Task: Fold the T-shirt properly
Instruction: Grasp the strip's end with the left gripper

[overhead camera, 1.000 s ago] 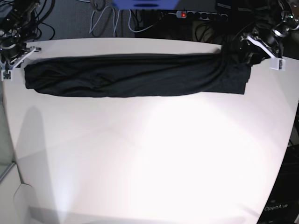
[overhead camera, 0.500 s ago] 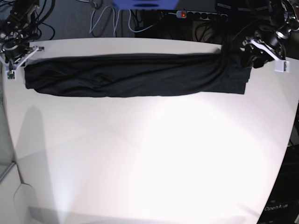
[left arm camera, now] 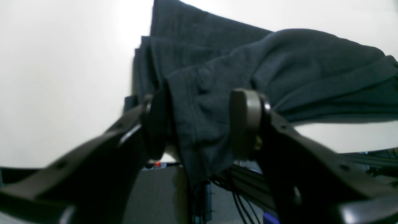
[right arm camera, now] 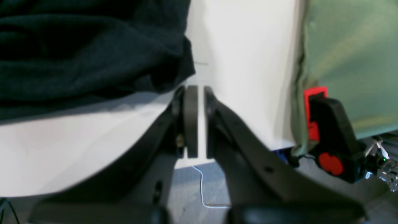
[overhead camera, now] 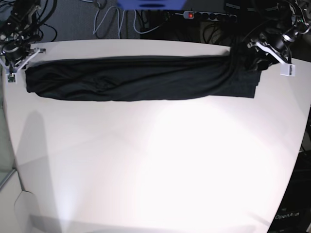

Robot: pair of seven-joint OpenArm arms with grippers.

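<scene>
The black T-shirt (overhead camera: pixel 141 77) lies folded into a long narrow band across the far side of the white table (overhead camera: pixel 155 160). My left gripper (overhead camera: pixel 255 60) is at the band's right end. In the left wrist view this gripper (left arm camera: pixel 199 123) is part open above the T-shirt (left arm camera: pixel 279 62), with nothing between its pads (left arm camera: pixel 245 121). My right gripper (overhead camera: pixel 22 63) is at the band's left end. In the right wrist view this gripper (right arm camera: pixel 200 121) has its pads almost together with nothing between them, just beside the T-shirt's edge (right arm camera: pixel 77 46).
A power strip (overhead camera: pixel 189 15) with a red light and loose cables lie behind the table's far edge. A green panel (right arm camera: pixel 351 46) and a red and black clamp (right arm camera: pixel 326 133) stand past the table edge by my right gripper.
My left gripper shifted a little outward, then back toward the shirt's end. My right gripper moved slightly toward the far edge. The shirt's band looks unchanged.
</scene>
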